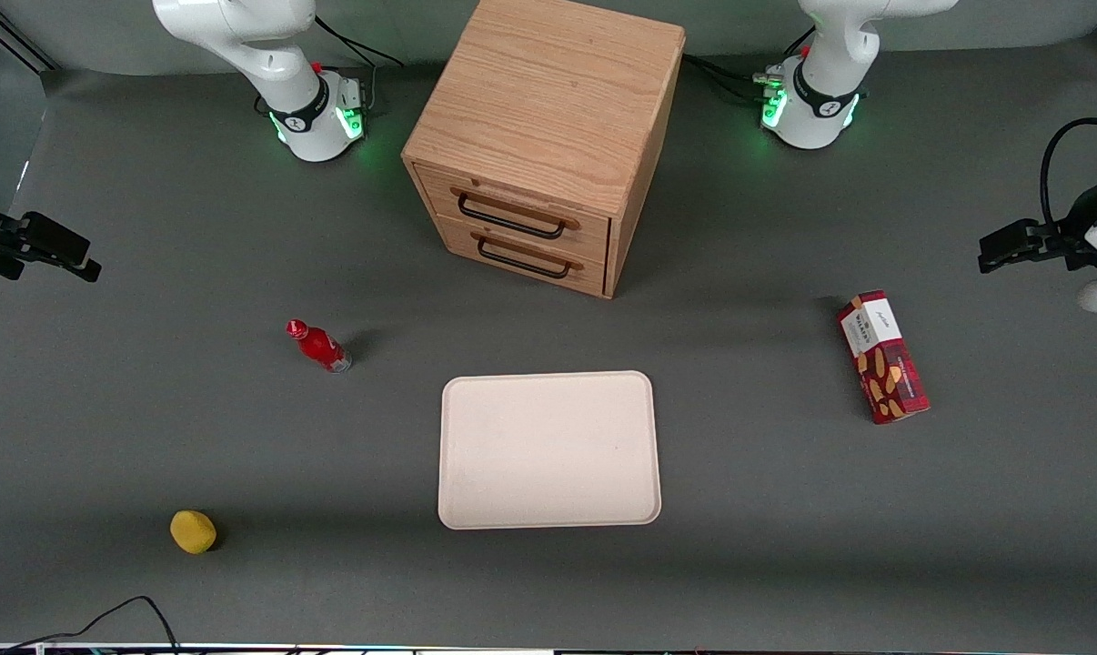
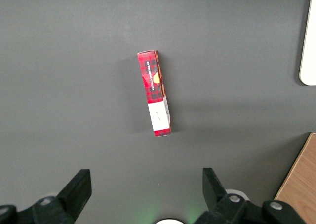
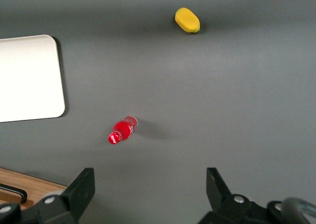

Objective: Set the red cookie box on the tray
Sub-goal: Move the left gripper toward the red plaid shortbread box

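Red cookie box (image 1: 881, 357): long, narrow dark-red plaid carton, white label at the end farther from the front camera, cookie pictures along its side; lying on the table toward the working arm's end. Tray (image 1: 548, 449): flat, cream-white, rounded corners, low rim; well apart from the box.

Gripper (image 2: 145, 192): fingers spread wide, above the table near the box's labelled end.

Left arm's pincer (image 2: 145, 194) hangs high above the red cookie box (image 2: 155, 93), fingers (image 2: 78, 189) spread wide, holding nothing.
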`<state>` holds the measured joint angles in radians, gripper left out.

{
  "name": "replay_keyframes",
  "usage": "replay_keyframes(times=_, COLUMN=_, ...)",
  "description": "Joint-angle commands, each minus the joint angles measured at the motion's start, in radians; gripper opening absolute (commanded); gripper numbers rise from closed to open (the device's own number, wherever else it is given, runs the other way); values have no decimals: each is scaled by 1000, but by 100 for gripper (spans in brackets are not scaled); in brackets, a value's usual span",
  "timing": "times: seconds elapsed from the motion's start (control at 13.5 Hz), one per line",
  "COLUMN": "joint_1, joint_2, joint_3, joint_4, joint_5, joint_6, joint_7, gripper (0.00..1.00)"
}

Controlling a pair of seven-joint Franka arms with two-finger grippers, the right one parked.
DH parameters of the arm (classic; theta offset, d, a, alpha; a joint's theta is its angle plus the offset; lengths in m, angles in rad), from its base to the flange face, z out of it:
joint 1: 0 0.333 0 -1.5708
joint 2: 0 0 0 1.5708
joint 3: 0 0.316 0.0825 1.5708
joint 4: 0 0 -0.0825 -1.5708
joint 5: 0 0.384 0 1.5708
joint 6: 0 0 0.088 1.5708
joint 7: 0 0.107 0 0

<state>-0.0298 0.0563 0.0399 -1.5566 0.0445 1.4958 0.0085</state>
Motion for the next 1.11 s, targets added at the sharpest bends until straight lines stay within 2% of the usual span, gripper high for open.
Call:
replay_keyframes(times=0.0, joint_1=-28, joint_2=16, joint_3=21, joint_4=38, joint_5=15, joint_6=-34, joint_7=-12, gripper=100)
replay_keyframes(times=0.45, joint_1=-27, joint_2=17, joint_3=23, joint_4=33, joint_5=14, joint_6=-55, joint_7=7, gripper=100)
replay_keyframes(times=0.67, joint_1=-12, joint_2=66, joint_3=29, joint_4=21, joint_5=15, joint_6=-26, joint_7=4, gripper=100)
replay_keyframes(times=0.89, joint_1=4, joint_2=120, joint_3=31, joint_4=-17, joint_5=12, joint_6=46, joint_7=-12, gripper=100)
replay_keyframes(times=1.04, joint_1=11, joint_2=126, joint_3=32, joint_4=-116, joint_5=2, joint_6=174, joint_7=-37, gripper=100)
